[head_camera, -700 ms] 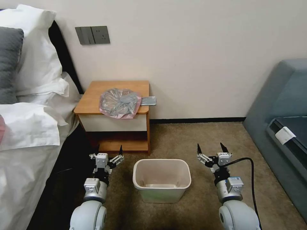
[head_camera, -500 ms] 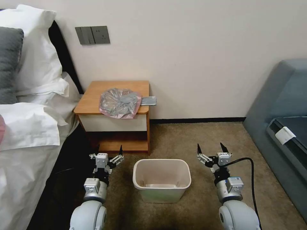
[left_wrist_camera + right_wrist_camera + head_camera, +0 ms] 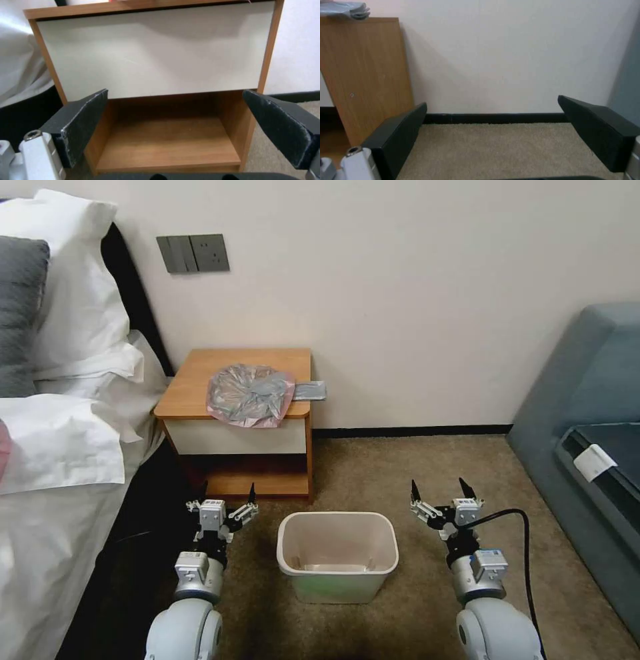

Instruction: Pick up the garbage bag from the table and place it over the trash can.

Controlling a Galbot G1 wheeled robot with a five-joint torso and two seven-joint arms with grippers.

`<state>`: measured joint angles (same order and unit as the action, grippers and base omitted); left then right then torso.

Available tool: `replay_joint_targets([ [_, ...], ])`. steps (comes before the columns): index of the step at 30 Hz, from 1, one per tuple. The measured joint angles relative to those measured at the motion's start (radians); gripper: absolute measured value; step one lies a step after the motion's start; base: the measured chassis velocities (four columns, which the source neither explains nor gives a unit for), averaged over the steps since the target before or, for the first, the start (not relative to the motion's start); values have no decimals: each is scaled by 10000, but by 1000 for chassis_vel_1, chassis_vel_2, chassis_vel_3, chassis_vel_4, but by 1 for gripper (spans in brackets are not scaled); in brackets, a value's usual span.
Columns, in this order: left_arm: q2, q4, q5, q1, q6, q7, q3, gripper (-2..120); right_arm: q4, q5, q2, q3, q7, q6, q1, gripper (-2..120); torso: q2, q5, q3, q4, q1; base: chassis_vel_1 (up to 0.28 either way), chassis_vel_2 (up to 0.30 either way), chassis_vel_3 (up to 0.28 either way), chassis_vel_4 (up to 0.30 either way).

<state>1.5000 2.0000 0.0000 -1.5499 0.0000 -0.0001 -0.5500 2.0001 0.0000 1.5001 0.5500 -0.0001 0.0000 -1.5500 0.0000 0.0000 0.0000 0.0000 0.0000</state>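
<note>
Head view: bag [image 3: 250,395] lying crumpled on the table [image 3: 193,380], spread over the front right part of the top, pinkish edge drooping just past the front lip, a grey flap poking off the right side. Bin [image 3: 337,555] down on the carpet [image 3: 400,467], in front of the table and well apart from the bag. Left gripper [image 3: 228,492] hanging low just left of the bin, fingers spread wide, nothing held. Right gripper [image 3: 439,488] low on the bin's right, equally wide open, equally empty. Bed [image 3: 60,447] with white pillows to the left, grey sofa [image 3: 587,400] off to the right, switch plate [image 3: 193,253] on the wall above.

Left wrist view: looking straight at the table [image 3: 153,7], white drawer front [image 3: 156,52] above, open lower shelf [image 3: 166,145] below. Dark fingers [image 3: 83,125] splayed either side of the shelf opening, touching nothing.

Right wrist view: table's wooden side panel [image 3: 363,70] to one side, a bit of grey bag [image 3: 345,9] peeking over its top. Bare wall, black skirting and carpet [image 3: 500,150] ahead. Fingers [image 3: 400,135] far apart, nothing between.
</note>
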Motion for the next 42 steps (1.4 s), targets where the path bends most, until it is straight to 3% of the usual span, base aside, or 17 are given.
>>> replay_joint_targets([
  [14,1,43,-9,-19,15,-3,0,100,77,16,-1,1,-1,-22,-21,100,0,-1,0,1,0,0,0,0,0],
  [19,-26,673,-257,-321,252,-74,-33,100,859,296,13,7,40,-303,-284,100,0,-1,0,0,0,0,0,0,0],
  [20,-54,1217,-478,-584,473,-145,-61,100,1556,548,33,18,91,-564,-523,100,0,0,0,0,0,0,0,0,0],
  [32,-194,3799,-1507,-1826,1510,-460,-214,100,4821,1755,121,67,333,-1804,-1661,100,1,-2,-1,0,0,0,0,0,0],
  [37,-254,4894,-1958,-2356,1948,-591,-280,100,5108,1896,132,73,365,-1953,-1789,100,1,1,-1,1,0,0,0,0,0],
  [42,-291,5078,-2232,-2699,2235,-678,-321,100,5094,2033,90,81,372,-1983,-1820,100,1,0,-1,1,0,0,0,0,0],
])
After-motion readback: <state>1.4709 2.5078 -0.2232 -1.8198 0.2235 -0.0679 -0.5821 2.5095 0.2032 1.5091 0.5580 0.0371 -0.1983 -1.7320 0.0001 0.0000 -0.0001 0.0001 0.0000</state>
